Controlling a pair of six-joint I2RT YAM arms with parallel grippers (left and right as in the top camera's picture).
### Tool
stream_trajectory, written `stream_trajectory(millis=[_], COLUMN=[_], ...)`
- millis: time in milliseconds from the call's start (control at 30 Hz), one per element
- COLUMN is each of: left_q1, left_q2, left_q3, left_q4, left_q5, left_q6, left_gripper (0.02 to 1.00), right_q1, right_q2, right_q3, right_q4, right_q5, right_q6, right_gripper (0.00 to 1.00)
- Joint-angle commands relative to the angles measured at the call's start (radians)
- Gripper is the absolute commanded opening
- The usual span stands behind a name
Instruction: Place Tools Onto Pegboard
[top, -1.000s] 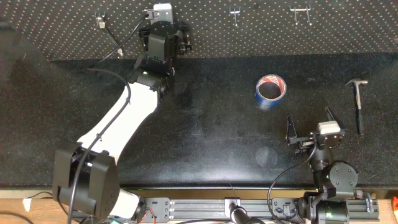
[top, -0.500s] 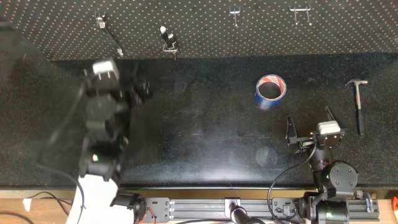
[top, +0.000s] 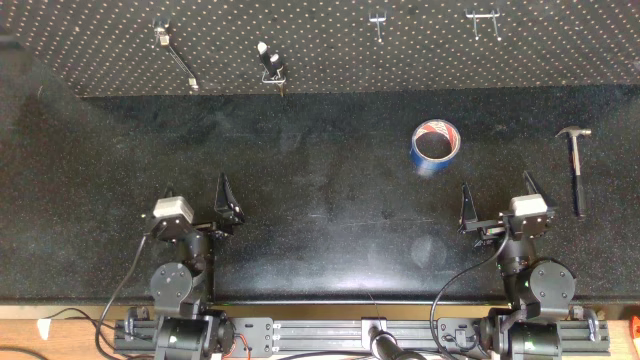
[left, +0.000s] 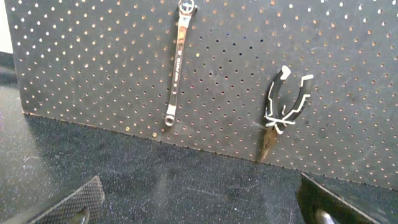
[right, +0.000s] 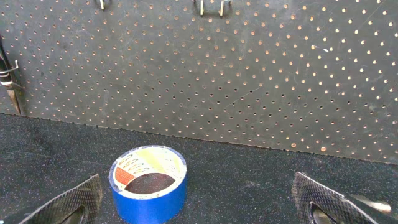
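- Pegboard (top: 330, 45): runs along the top of the top view, behind the desk (top: 330, 210).
- Wrench (top: 176, 58): hung on the board at the upper left of the top view. It hangs by its ring end and clear of the desk. Judged done.
- Pliers (top: 271, 66): hung on the board just right of the wrench, handles up and nose down. The nose reaches close to the desk edge. Judged done.
- Tape roll (top: 436, 147): not yet hung. It stands on the desk right of centre in the top view, near the board but not touching it, with its open core facing up.
- Hammer (top: 575, 168): not yet hung. It lies flat on the desk at the far right, head toward the board, well apart from the tape roll.
- Near hook (top: 377, 21) and far hook (top: 484, 20): both bare, at the upper right of the board, above the two remaining items. They are judged the likely places for these.
- Left arm (top: 178, 270): at the lower left of the top view. Its jaws are apart and hold nothing.
- Right arm (top: 530, 275): at the lower right, with the tape roll ahead and left of centre in its wrist view. Its jaws are apart and hold nothing.
- Assessment: two of four tools are placed, so the task is roughly half complete. The tape roll and hammer remain, both on the right arm's side.
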Motion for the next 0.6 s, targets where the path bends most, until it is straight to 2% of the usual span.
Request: stream_trajectory(millis=[33,133,200,267,467,600], left_q1=[-0.027,-0.053,-0.053,-0.052,0.006,0.127], left_q2=[-0.074,-0.074,-0.074,-0.073,-0.074,-0.074], left_q3=[-0.002,-0.002,-0.002,-0.002,-0.002,-0.002], left_q4=[-0.109,-0.114,-0.116,-0.119,-0.119,-0.119], left_q5=[0.051,0.107,0.132,0.2,0.198,0.198], left_q6=[0.014,0.118,0.117,0.108,0.109,0.109], left_gripper=[0.996,0.996,0.996,0.996,0.996,0.996], right_q1=[-0.001,-0.001,-0.001,-0.001,-0.001,-0.001], right_q2=[-0.005,-0.005,-0.005,-0.005,-0.005,-0.005], right_q3=[-0.004,-0.004,-0.004,-0.004,-0.004,-0.004], right_q4=[-0.001,-0.001,-0.001,-0.001,-0.001,-0.001], right_q5=[0.001,0.001,0.001,0.001,0.001,0.001], right_q6=[0.015,0.015,0.015,0.015,0.015,0.015], right_gripper=[0.998,1.0,1.0,1.0,1.0,1.0])
